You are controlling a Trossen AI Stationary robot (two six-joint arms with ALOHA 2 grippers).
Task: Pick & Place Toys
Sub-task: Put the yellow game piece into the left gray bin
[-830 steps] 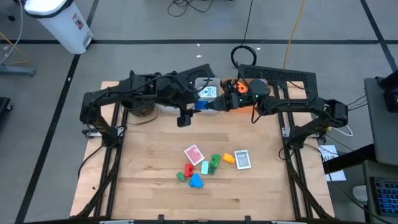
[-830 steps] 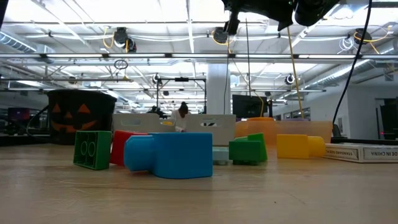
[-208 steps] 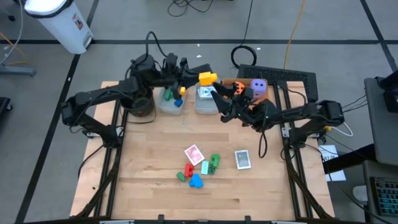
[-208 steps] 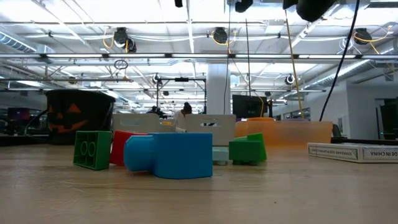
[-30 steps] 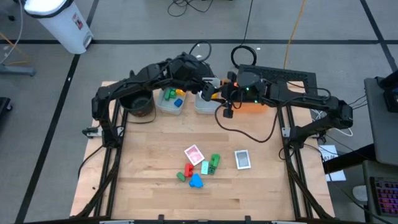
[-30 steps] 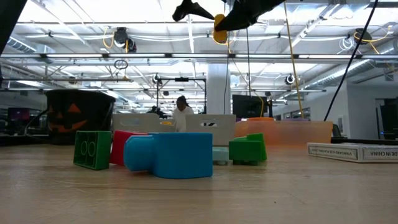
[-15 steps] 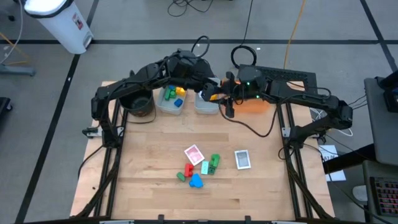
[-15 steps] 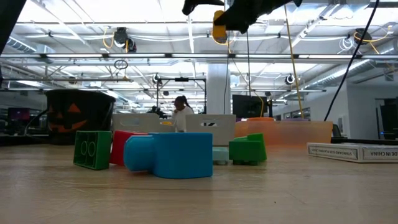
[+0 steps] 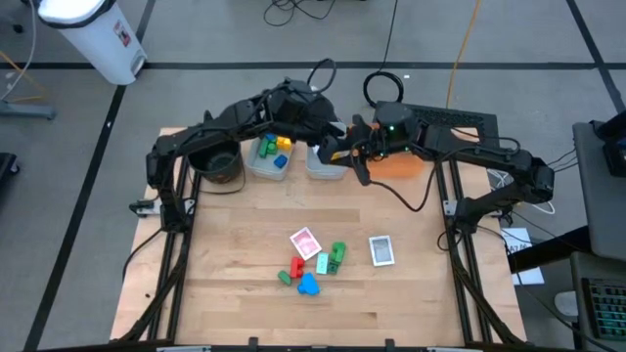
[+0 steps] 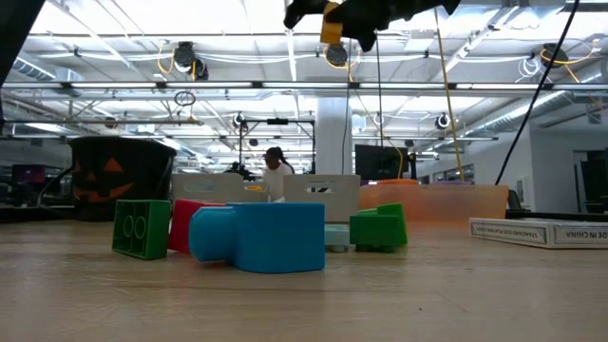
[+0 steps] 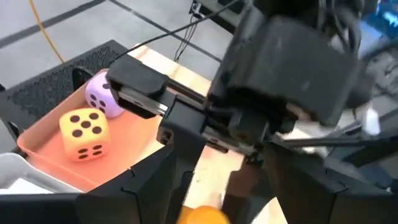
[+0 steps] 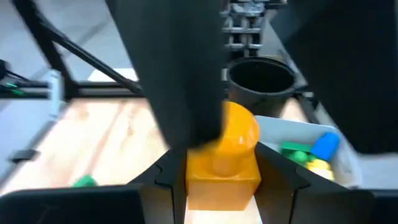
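- Orange block (image 12: 222,155) held aloft over the far middle of the worktop (image 9: 235,284), pinched in the right pincer (image 12: 221,177); the high view shows only a speck of it.
- Left pincer (image 11: 205,186) meets it there, jaws apart on either side of the block; cannot tell if they touch.
- Left wrist view alone shows the orange die (image 11: 84,132) and purple die (image 11: 104,99) in the orange tray (image 11: 37,140).
- Low view: box edge (image 10: 537,231) reads "IN CHINA".
- Remaining blocks (image 9: 311,269) and cards lie near centre.
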